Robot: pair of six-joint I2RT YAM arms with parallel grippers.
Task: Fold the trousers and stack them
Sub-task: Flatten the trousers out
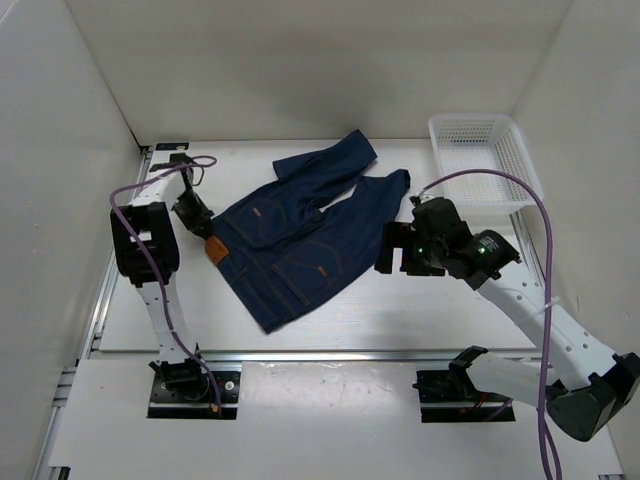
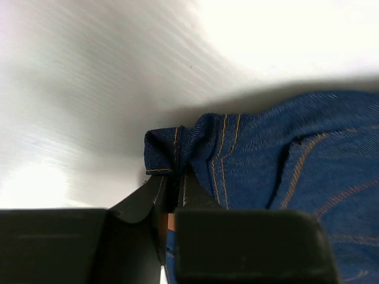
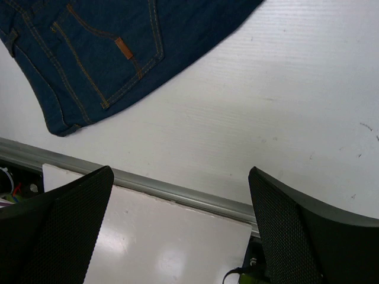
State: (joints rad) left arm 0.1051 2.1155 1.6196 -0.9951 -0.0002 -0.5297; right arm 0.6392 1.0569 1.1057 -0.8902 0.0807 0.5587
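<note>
The dark navy jeans (image 1: pixel 300 225) lie spread on the white table, waist toward the front left, legs folded back toward the far middle. My left gripper (image 1: pixel 203 226) is shut on the waistband corner of the jeans (image 2: pixel 177 148) at their left edge; the cloth bunches between the fingers (image 2: pixel 192 192). My right gripper (image 1: pixel 398 248) is open and empty, held above the table just right of the jeans. The right wrist view shows a back pocket of the jeans (image 3: pixel 106 53) at its upper left, well away from the fingers (image 3: pixel 71 225).
A white plastic basket (image 1: pixel 482 160) stands at the back right. A metal rail (image 1: pixel 300 355) runs along the table's front edge. White walls enclose the table on the left, back and right.
</note>
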